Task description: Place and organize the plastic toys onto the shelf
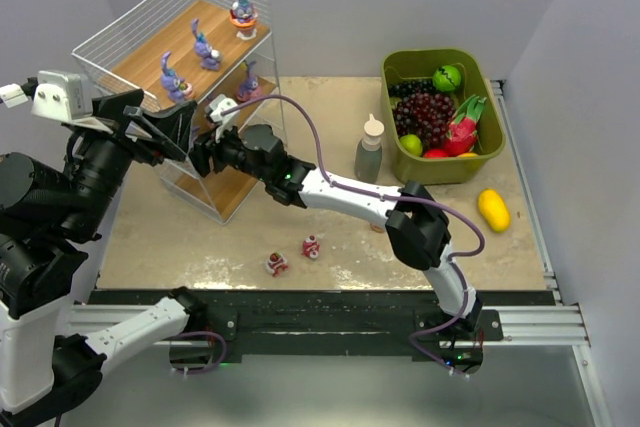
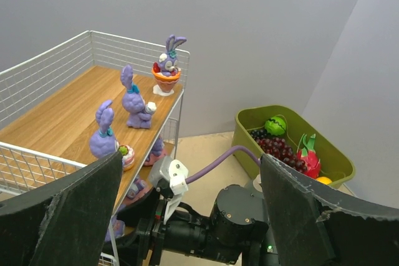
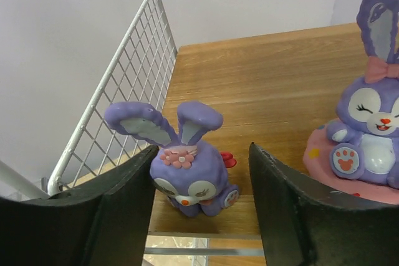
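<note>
Your right claw [image 3: 202,149] stands open around a small purple bunny [image 3: 190,182]. The bunny sits upright on a wooden board of the shelf [image 3: 124,104], below the top tier, close to the left finger and with a gap to the right one. Just to its right sits a larger bunny on a pink base [image 3: 371,129]. Your left claw [image 2: 190,156] is spread wide and holds nothing. It hangs near the top tier, where three bunnies [image 2: 136,101] stand. Two red-and-white cake pieces [image 1: 276,264] lie on the worktop [image 1: 200,237].
</note>
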### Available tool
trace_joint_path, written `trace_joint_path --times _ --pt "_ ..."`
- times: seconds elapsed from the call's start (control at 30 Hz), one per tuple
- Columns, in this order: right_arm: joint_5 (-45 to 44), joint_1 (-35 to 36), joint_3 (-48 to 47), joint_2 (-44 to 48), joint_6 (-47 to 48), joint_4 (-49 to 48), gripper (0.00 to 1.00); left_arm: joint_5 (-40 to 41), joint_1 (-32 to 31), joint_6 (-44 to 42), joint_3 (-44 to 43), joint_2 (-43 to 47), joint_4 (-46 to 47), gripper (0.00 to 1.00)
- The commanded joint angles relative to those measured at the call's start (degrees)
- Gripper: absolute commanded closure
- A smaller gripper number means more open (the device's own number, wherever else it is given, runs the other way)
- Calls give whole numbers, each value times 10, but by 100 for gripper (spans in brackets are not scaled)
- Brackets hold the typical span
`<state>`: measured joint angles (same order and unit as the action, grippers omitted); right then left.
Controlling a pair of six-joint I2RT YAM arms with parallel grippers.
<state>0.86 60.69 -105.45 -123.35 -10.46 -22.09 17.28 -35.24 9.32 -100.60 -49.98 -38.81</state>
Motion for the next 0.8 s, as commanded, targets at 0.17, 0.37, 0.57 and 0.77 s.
trace_joint_path --times 0.17,0.37,0.57,0.77 --pt "11 7 5 46 1 0 30 7 2 -8 -6 -5 1 5" --pt "14 7 21 59 4 -8 20 7 3 -8 -7 -5 0 5" --pt "29 6 54 82 15 -27 15 7 2 -6 -7 -5 0 5" --pt "59 7 81 102 23 -34 15 4 2 -5 -7 -6 0 5"
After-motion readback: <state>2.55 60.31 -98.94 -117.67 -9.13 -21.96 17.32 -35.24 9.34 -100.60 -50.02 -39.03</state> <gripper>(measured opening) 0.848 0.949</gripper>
